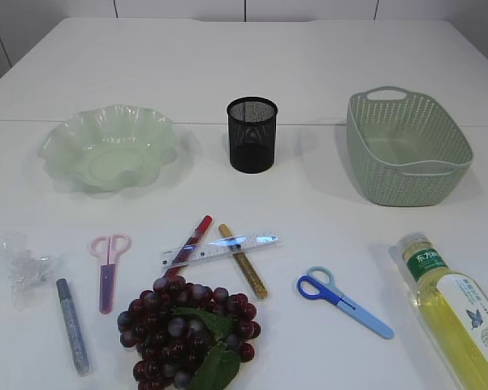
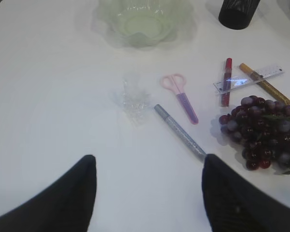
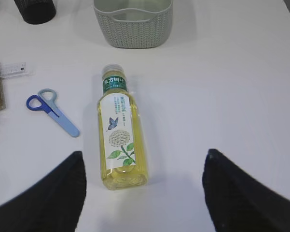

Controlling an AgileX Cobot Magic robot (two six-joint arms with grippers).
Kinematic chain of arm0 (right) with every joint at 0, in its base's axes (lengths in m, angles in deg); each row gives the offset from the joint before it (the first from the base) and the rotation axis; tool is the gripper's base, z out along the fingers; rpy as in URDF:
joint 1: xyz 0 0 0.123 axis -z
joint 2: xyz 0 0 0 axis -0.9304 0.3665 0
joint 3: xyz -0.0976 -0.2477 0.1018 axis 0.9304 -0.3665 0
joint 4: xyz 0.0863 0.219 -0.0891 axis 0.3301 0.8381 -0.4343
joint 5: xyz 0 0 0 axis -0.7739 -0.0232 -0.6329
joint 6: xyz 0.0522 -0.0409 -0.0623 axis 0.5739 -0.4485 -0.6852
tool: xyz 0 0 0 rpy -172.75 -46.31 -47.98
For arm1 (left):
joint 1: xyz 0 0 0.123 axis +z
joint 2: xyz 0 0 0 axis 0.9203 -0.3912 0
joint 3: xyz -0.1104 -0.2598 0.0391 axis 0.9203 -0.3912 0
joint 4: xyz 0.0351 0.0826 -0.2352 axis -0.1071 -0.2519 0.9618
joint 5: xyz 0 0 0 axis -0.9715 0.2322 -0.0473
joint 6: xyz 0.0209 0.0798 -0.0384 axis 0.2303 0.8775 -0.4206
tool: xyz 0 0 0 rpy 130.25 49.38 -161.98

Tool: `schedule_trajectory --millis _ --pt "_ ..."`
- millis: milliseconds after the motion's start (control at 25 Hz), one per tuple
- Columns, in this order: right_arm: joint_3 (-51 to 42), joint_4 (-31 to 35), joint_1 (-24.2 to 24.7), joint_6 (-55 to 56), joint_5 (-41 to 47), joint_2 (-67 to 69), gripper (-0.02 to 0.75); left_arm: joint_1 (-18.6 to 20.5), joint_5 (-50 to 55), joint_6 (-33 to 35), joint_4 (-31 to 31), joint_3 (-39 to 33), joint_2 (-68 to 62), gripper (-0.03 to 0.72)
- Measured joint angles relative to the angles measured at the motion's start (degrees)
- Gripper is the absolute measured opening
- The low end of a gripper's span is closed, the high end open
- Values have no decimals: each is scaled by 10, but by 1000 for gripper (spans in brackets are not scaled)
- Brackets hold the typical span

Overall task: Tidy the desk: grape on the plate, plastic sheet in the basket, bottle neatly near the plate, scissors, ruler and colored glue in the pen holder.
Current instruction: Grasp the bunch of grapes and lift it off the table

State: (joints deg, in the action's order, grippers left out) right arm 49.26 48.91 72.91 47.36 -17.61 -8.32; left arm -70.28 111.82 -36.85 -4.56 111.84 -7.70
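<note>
A bunch of dark grapes (image 1: 187,329) lies at the front, left of centre. The green scalloped plate (image 1: 110,149) stands back left, the black mesh pen holder (image 1: 252,134) in the middle, the green basket (image 1: 406,146) back right. A crumpled clear plastic sheet (image 1: 23,262) lies far left. Pink scissors (image 1: 108,268), blue scissors (image 1: 341,299), a clear ruler (image 1: 219,249), and red (image 1: 191,242), gold (image 1: 244,262) and silver (image 1: 71,325) glue pens lie loose. The bottle (image 3: 119,130) lies on its side. My left gripper (image 2: 147,162) is open above bare table. My right gripper (image 3: 145,162) is open high up in front of the bottle's base.
The table (image 1: 308,65) is white, with bare surface behind the plate, pen holder and basket. The ruler rests across the red and gold glue pens. Neither arm shows in the exterior view.
</note>
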Motion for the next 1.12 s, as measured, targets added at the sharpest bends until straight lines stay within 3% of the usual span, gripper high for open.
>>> schedule_trajectory --millis 240,600,800,1120 --pt "48 62 0 0 -11 100 584 0 -6 0 13 30 -99 491" --pt "102 62 0 3 -69 288 584 -4 -115 0 46 49 -288 490" --pt "156 62 0 4 -69 378 584 -50 -122 12 63 83 -400 488" --pt "198 61 -2 17 -58 438 529 -171 -107 35 69 170 -586 487"
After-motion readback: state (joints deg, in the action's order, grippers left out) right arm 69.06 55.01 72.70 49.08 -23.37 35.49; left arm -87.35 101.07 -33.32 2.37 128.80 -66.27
